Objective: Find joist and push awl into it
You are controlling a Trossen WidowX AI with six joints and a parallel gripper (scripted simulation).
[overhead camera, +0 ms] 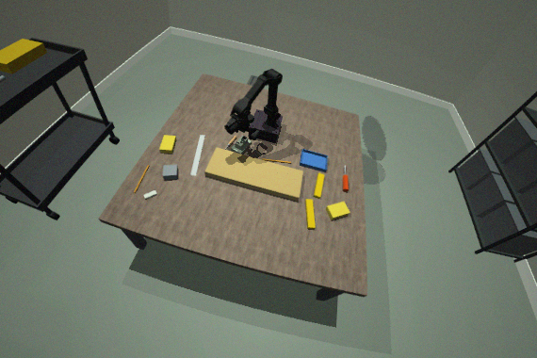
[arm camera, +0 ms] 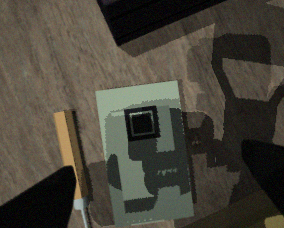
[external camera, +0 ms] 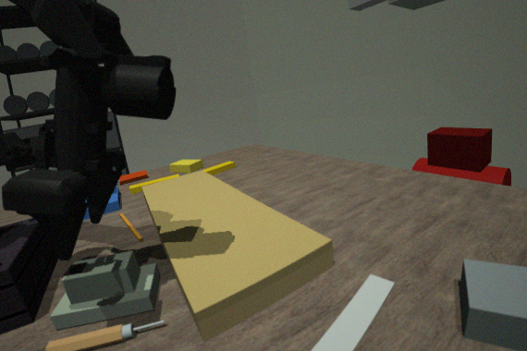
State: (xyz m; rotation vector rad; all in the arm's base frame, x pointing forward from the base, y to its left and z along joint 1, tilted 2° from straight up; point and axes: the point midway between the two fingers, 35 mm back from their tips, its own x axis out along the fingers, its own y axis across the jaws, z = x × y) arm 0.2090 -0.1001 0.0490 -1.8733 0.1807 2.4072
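Observation:
The grey-green stud finder [overhead camera: 240, 145] [external camera: 94, 288] [arm camera: 111, 150] lies on the table between the arm's base and the panel, its dark square screen up. My gripper [overhead camera: 242, 132] [external camera: 79, 239] [arm camera: 159, 161] is open and empty above it, the fingers apart on either side of it in the wrist view. The awl [overhead camera: 233, 140] [external camera: 88, 337] [arm camera: 69, 145], with an orange-tan handle and a thin metal tip, lies beside the stud finder. The yellow-tan floor panel [overhead camera: 264, 178] [external camera: 240, 225] [arm camera: 274, 221] lies in front. The blue tray [overhead camera: 313, 160] [external camera: 112, 203] is empty, beyond the panel's far end in the exterior view.
A pencil [overhead camera: 278, 161] [external camera: 131, 226] lies between panel and tray. Yellow bars [overhead camera: 319, 185] [overhead camera: 310, 214] and a red-handled tool [overhead camera: 346, 183] [external camera: 134, 177] lie near the tray. A white strip [overhead camera: 198, 154] [external camera: 358, 313] and grey block [overhead camera: 170, 171] [external camera: 495, 295] lie past the panel's other end.

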